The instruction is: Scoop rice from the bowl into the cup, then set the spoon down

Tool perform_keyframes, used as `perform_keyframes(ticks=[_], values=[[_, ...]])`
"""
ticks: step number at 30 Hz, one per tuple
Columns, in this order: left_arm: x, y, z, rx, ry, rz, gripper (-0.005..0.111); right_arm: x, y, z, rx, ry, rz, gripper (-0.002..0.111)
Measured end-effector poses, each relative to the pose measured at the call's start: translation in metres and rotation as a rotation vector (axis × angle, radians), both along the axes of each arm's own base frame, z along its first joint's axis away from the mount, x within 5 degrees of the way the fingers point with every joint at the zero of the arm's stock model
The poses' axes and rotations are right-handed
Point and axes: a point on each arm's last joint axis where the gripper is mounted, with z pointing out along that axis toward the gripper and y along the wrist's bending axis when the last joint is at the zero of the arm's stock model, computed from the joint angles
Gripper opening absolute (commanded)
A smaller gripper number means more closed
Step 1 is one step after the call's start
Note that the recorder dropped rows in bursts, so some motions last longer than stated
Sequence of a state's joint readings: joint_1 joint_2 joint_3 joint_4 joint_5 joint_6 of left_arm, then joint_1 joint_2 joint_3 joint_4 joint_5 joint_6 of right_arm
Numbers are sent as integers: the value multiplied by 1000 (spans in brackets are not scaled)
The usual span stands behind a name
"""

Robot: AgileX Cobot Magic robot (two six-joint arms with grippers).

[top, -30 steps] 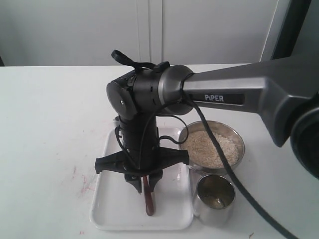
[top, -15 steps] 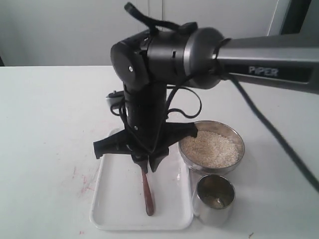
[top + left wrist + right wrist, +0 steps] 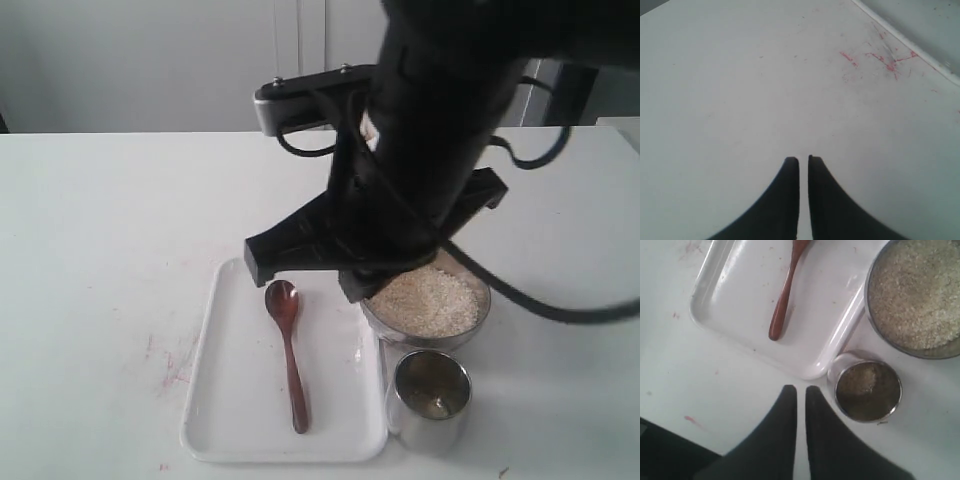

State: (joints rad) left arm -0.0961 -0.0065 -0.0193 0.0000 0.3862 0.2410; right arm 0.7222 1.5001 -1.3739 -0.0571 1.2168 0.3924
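My right gripper [image 3: 800, 390] is hanging empty, fingers pressed nearly together (my left gripper [image 3: 803, 160] is doing the same). The spoon [image 3: 288, 355] is lying flat in the white tray [image 3: 230, 400], beside the bowl [image 3: 425, 340] of rice [image 3: 430, 300]. The cup [image 3: 425, 430] is standing just in front of the bowl.

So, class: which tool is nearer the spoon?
Right. The right tool hangs just off the tray holding the spoon; the left tool sits over bare table beyond the tray's rim.

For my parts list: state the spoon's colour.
The spoon is dark reddish-brown, plain wood; it shows best in the exterior view.
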Motion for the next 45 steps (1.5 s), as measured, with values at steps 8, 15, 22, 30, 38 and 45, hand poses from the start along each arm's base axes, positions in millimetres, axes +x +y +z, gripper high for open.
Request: perform_keyframes(ticks=[8, 15, 22, 30, 38, 45], values=[[0, 0, 0, 0, 0, 0, 14, -58, -32, 20, 54, -64, 71, 6], [0, 0, 0, 0, 0, 0, 14, -95, -64, 12, 75, -70, 84, 6], [0, 0, 0, 0, 0, 0, 14, -132, -96, 2, 145, -78, 89, 6], [0, 0, 0, 0, 0, 0, 14, -154, -118, -1, 245, -172, 96, 6], [0, 0, 0, 0, 0, 0, 14, -155, -119, -4, 270, -202, 97, 6], [0, 0, 0, 0, 0, 0, 14, -154, -123, -5, 223, -213, 95, 6]])
